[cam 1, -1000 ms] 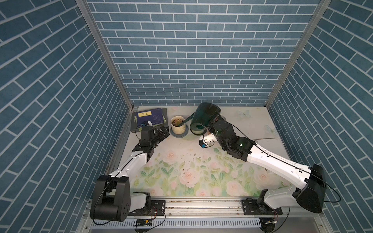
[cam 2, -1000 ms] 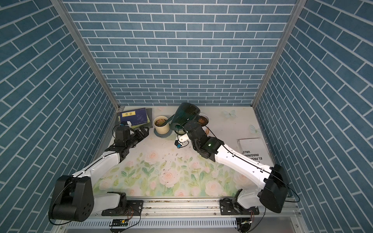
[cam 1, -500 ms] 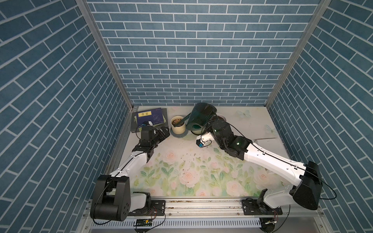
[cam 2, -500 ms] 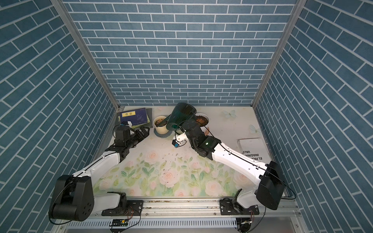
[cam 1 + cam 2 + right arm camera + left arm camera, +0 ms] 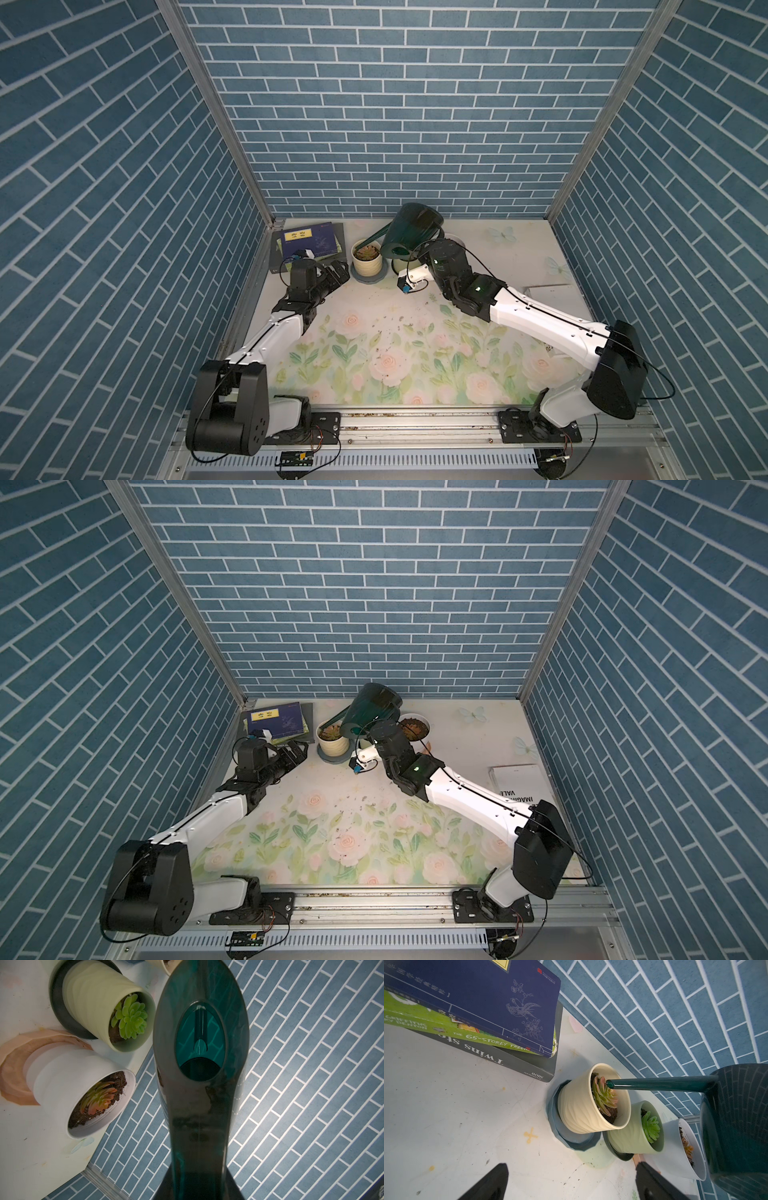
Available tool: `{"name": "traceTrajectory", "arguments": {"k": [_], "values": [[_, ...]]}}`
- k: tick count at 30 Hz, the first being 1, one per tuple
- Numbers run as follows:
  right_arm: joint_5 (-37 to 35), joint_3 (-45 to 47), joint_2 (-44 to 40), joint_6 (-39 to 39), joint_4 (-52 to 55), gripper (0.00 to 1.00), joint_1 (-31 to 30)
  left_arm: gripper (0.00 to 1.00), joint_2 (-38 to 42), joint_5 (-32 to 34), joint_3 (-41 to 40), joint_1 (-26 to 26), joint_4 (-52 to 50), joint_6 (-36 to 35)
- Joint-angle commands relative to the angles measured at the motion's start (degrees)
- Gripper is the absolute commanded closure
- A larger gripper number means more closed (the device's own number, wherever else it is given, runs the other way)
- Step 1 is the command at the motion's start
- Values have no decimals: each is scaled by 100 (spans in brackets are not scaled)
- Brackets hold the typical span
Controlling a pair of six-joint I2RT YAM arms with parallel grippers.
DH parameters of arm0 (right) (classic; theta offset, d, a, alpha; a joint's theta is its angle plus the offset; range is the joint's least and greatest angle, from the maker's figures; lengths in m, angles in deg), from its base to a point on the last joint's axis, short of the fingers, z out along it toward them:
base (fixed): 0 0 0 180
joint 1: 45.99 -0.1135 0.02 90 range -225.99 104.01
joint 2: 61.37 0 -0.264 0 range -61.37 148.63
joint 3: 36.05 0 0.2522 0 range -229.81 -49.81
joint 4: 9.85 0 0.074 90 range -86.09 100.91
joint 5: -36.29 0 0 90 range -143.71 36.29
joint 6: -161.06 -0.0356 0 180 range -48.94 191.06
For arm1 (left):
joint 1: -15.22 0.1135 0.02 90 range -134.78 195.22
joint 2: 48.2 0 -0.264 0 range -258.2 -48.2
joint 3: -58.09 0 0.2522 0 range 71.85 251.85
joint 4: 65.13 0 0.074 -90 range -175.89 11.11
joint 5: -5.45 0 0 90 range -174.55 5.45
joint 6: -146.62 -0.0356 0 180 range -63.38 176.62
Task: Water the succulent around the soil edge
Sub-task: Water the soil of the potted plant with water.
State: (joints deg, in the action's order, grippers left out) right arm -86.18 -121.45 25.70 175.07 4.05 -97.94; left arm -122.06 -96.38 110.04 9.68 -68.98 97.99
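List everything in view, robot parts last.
table: 1, floral print, under everything
cream pot: 1, cream, back, on blue-grey saucer, holds pink-green succulent
green pot: 1, pale green, beside cream pot, on dark saucer, holds green succulent
white pot: 1, white, beside green pot, on pink saucer, holds orange succulent
watering can: 1, dark teal, tilted, spout over cream pot
books: 3, navy, green, grey, stacked back left corner
white book: 1, white, table's right edge
soil crumbs: scattered, dark, mid-table
left hand: 1, black, open, empty, near cream pot
right hand: 1, black, shut on watering can's handle
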Motion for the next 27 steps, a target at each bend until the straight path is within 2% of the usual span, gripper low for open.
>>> {"name": "traceTrajectory", "arguments": {"k": [1, 19, 27], "values": [[-332, -213, -189, -30, -493, 100, 100, 0, -46, -4, 7, 44, 20, -49], [-724, 267, -1065, -56, 214, 100, 197, 0, -23, -1, 2, 44, 19, -32], [-512, 400, -1263, -65, 377, 100, 48, 0, -34, -1, 4, 44, 20, -32]]}}
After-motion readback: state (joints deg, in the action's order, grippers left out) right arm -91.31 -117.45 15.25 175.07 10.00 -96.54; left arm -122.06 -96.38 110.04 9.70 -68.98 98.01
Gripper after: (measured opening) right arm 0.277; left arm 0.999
